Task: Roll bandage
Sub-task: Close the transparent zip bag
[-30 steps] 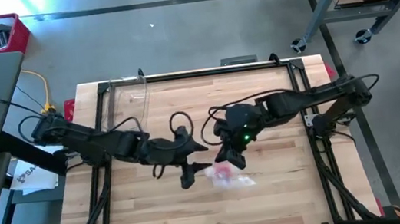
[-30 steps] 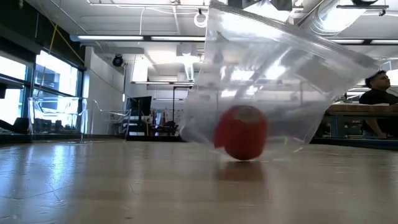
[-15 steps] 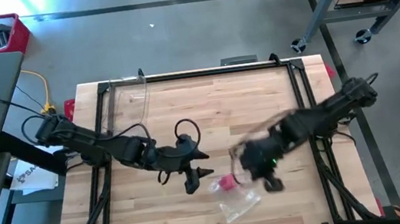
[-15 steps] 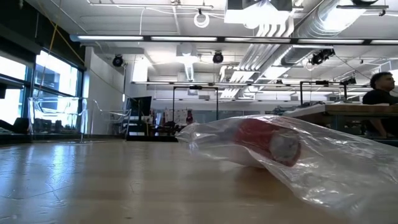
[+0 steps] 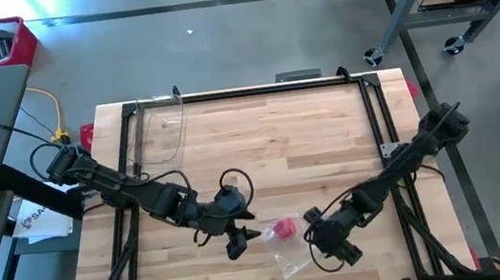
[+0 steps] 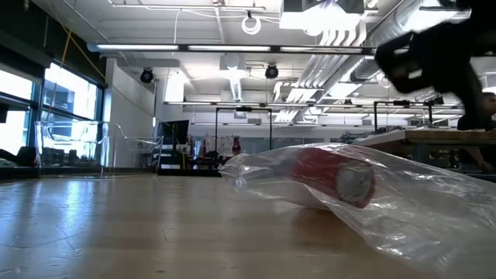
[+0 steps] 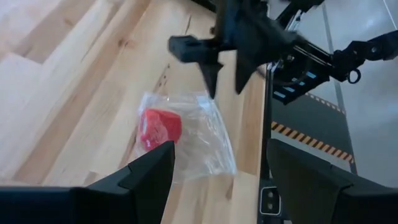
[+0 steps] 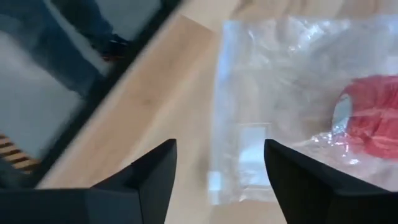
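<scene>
The bandage (image 5: 286, 227) is a small red roll inside a crinkled clear plastic bag (image 5: 291, 253) that lies flat on the wooden table near its front edge. The roll (image 6: 335, 175) lies on its side in the bag (image 6: 403, 209). My left gripper (image 5: 236, 245) hovers open just left of the bag, with the roll (image 7: 160, 128) ahead of its fingers. My right gripper (image 5: 331, 251) stands open just right of the bag, nothing between its fingers, and looks down on the bag (image 8: 280, 93) and the roll (image 8: 375, 120). It also shows in the left wrist view (image 7: 221, 70).
A clear plastic sheet (image 5: 168, 131) stands at the table's far left corner. Black frame rails (image 5: 378, 123) run along the table's sides. The bare wood (image 5: 279, 136) behind the bag is free. A person (image 6: 474, 116) sits in the room beyond.
My right gripper has opened and let go of the bag, then swung toward the table's near right. The bag, held up by its top before, has fallen flat and the roll has tipped onto its side. My left gripper has moved a little toward the near edge.
</scene>
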Motion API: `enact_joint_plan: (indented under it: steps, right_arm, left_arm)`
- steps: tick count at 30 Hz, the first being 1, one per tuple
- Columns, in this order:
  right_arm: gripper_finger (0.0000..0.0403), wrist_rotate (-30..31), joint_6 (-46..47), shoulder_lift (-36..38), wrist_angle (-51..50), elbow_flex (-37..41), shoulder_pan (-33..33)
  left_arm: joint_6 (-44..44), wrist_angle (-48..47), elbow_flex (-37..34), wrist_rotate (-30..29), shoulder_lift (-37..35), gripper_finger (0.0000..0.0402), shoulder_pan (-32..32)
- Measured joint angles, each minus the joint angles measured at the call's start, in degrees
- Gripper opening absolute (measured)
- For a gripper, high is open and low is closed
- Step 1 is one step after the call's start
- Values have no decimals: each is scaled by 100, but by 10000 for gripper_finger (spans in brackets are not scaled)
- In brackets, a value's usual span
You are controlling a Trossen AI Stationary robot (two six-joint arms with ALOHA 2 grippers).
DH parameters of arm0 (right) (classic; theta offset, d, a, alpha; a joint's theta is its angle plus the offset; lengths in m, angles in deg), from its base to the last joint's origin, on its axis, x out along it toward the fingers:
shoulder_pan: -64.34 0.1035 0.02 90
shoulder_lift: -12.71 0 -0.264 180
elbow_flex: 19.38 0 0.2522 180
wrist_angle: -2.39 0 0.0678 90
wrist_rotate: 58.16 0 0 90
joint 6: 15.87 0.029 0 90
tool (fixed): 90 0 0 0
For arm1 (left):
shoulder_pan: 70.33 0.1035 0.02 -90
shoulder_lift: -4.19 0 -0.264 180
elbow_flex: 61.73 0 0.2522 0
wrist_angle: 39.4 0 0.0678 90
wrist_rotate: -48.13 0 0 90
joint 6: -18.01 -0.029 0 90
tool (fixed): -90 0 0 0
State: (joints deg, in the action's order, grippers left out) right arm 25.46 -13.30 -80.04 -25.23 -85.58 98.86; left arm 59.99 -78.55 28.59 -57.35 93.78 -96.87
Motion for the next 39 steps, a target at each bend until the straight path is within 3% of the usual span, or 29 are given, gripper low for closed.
enact_joint_plan:
  steps: [9, 16, 21, 25, 32, 39]
  right_arm:
    - [154, 62, -584, -1125, 635, 194, -7]
    - [18, -298, 565, -1383, -213, -364, -188]
    - [19, -11, 1388, -837, -1204, -1126, -528]
    - [5, -406, 1973, -105, -1944, -1582, -886]
    - [5, -1376, 3173, 1095, -1833, -1717, -1639]
    - [2, -1504, 3859, 1833, -1025, -1717, -2022]
  left_arm:
    - [444, 13, 0, 19, -21, 250, -20]
    - [424, 363, 0, 182, -40, 250, -11]
    - [39, 716, 0, 126, -69, 250, 76]
    - [-615, 1065, 0, 112, -162, 250, 172]
    - [-3082, 2054, 4, 98, -217, 250, 177]
    - [-4172, 2566, 4, -302, -176, 250, 293]
